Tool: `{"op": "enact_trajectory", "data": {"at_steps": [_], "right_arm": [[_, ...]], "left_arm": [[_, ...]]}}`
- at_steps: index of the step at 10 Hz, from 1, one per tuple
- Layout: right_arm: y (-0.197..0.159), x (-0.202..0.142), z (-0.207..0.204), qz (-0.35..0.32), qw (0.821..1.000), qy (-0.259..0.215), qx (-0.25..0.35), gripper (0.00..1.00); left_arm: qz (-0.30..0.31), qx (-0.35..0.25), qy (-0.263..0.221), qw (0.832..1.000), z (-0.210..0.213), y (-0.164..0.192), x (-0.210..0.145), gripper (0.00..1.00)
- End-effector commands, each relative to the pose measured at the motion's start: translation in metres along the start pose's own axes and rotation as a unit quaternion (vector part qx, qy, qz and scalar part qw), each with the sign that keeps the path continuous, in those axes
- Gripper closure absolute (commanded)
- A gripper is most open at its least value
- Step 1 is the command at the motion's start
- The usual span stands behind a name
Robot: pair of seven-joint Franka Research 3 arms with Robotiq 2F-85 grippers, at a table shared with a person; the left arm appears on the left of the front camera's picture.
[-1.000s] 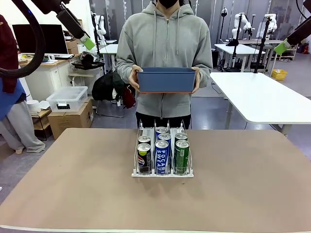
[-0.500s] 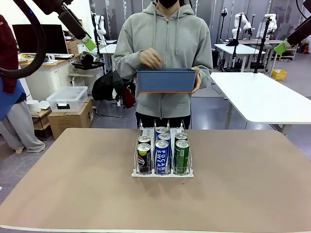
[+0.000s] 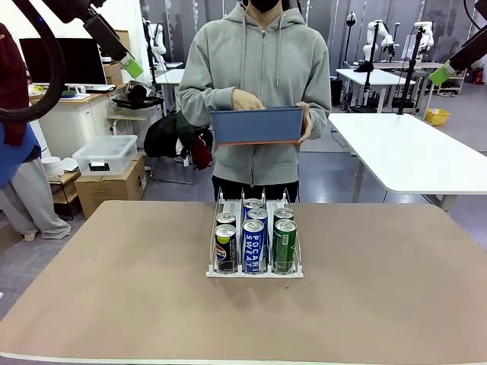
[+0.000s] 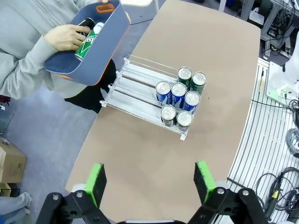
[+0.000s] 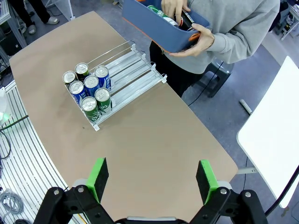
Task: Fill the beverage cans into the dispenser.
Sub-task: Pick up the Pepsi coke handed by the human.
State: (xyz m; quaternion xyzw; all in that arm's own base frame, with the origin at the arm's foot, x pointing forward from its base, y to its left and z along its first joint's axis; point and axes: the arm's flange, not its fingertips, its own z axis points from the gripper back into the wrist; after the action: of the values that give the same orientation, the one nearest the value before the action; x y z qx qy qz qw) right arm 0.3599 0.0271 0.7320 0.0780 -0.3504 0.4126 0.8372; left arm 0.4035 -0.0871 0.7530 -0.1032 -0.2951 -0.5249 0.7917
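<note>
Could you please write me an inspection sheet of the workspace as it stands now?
Surface: brown tabletop, flat.
Job's things: clear-plastic and wire three-lane dispenser holds seven slim beverage cans at its front; more cans lie in the blue rectangular plastic bin held by a person, one hand inside.
Clutter: nothing seen.
Grippers: left gripper and right gripper open, empty, high above the table.
Cables: loose cables on the floor beside the table.
Surroundings: white tables, clear storage box.
</note>
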Motion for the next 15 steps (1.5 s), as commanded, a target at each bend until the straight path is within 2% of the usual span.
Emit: {"op": "enact_trajectory", "data": {"at_steps": [1, 3, 4, 5, 15], "right_arm": [[0.0, 0.0, -0.001, 0.0, 1.0, 0.0, 0.0, 0.0], [0.0, 0.0, -0.001, 0.0, 1.0, 0.0, 0.0, 0.0], [0.0, 0.0, -0.001, 0.0, 1.0, 0.0, 0.0, 0.0], [0.0, 0.0, -0.001, 0.0, 1.0, 0.0, 0.0, 0.0], [0.0, 0.0, -0.001, 0.0, 1.0, 0.0, 0.0, 0.0]], "left_arm": [[-0.003, -0.007, -0.008, 1.0, 0.006, 0.004, -0.003, 0.0], [-0.001, 0.002, -0.003, 1.0, 0.002, 0.0, 0.0, 0.0], [0.014, 0.009, 0.025, 1.0, -0.009, 0.002, 0.004, 0.0], [0.0, 0.002, -0.001, 1.0, 0.002, 0.0, 0.001, 0.0], [0.0, 0.002, -0.001, 1.0, 0.002, 0.0, 0.001, 0.0]]}}
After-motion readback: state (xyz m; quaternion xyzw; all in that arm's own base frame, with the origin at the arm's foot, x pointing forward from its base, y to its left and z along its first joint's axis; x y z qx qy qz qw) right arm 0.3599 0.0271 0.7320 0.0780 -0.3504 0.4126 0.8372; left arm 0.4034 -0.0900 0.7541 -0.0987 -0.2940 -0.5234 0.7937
